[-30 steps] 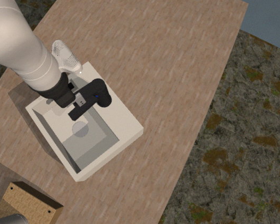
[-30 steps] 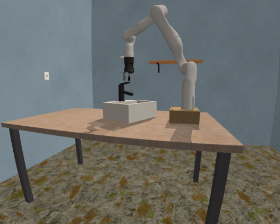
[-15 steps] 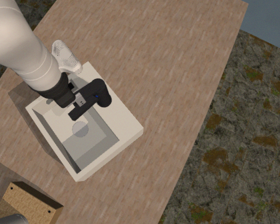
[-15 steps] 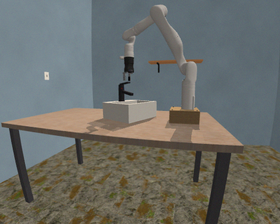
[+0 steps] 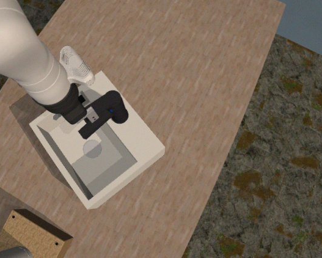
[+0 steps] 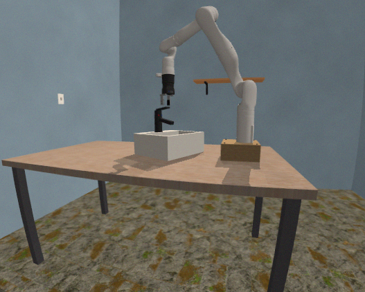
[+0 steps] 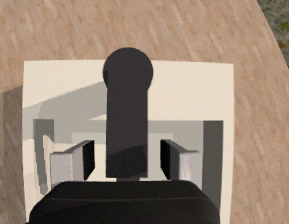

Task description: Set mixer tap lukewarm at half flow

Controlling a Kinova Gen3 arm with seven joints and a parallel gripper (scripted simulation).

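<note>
The black mixer tap [image 5: 121, 115] [image 6: 158, 125] stands on the sink's rim. Its lever [image 5: 105, 102] [image 6: 163, 108] [image 7: 126, 115] points straight out over the spout [image 5: 94, 126] [image 6: 167, 122] and slopes slightly upward toward its tip; the exact lift is hard to tell. A blue dot [image 5: 110, 110] and a red dot [image 6: 158, 115] mark the body's sides. My gripper [image 5: 87, 106] [image 6: 165, 103] [image 7: 127, 154] is open and empty, pointing down just above the lever's outer end. In the wrist view its fingers stand on either side of the lever, apart from it.
The white sink [image 5: 142, 137] [image 6: 185, 147] [image 7: 195, 92] surrounds the basin under the spout, with a round drain [image 5: 92, 148] in its floor. The wooden base block [image 5: 35, 229] [image 6: 240, 152] carries the arm. A shelf [image 6: 216, 81] is on the back wall.
</note>
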